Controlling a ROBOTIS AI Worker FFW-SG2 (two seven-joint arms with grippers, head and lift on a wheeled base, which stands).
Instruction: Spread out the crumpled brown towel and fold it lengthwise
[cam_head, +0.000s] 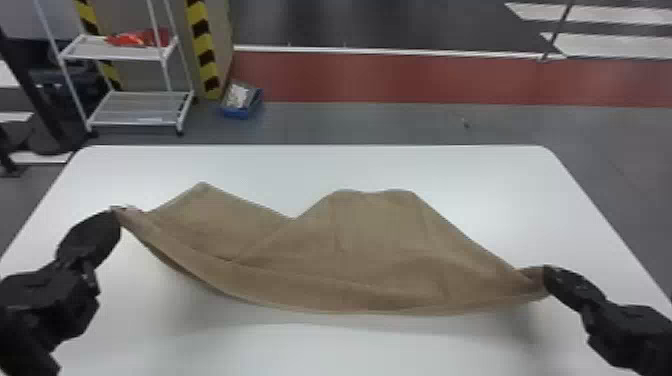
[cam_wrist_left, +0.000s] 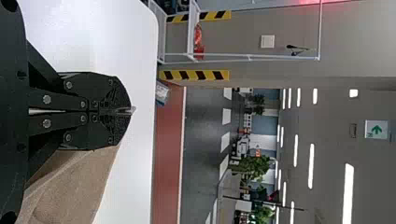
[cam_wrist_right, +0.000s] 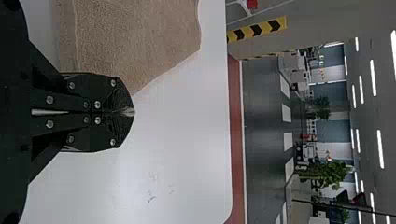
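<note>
White worktop (cam_head: 310, 162), brown towel (cam_head: 370, 240) slung over it, left gripper (cam_head: 117, 212) and right gripper (cam_head: 546, 272) each pinching one end. Spreading step, looks like; folds remain. Next: pull taut, lay flat, then fold lengthwise.

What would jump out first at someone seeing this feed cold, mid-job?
The brown towel, stretched across the middle of the white table, its near edge sagging between the two arms and its far edge rising in two humps. Next, the black left gripper and right gripper, closed on it at either end. Beyond the table, yellow-and-black striping stands out beside a white shelf rack.
</note>
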